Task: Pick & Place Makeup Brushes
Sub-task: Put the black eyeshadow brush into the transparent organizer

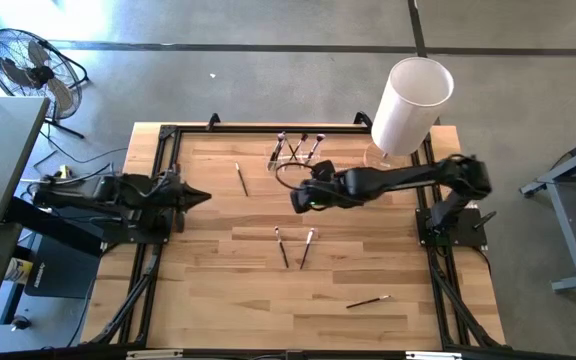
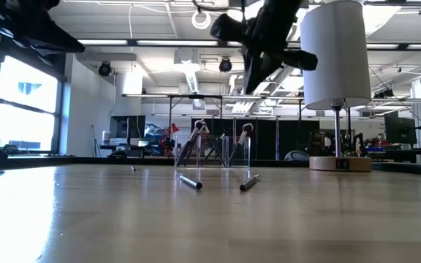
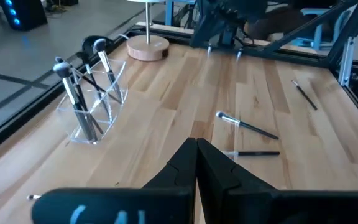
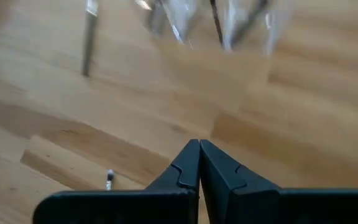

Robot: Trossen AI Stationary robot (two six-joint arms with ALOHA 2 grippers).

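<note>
Several makeup brushes stand in the small clear holder (image 1: 296,150) (image 3: 92,99) near the table's far edge. More brushes lie flat on the wood: one (image 1: 240,178) left of the holder, two (image 1: 281,246) (image 1: 308,248) at mid-table and one (image 1: 368,300) toward the near right. My right gripper (image 1: 296,203) (image 4: 199,149) hovers shut and empty above the table, just near of the holder. My left gripper (image 1: 198,197) (image 3: 196,149) is shut and empty at the left side of the table.
A big white cylinder (image 1: 413,105) on a round wooden base (image 3: 148,48) stands at the far right corner. Black frame rails (image 1: 158,170) run along the table's edges. Bare wood lies between the scattered brushes. A floor fan (image 1: 30,72) stands beyond the table's far left.
</note>
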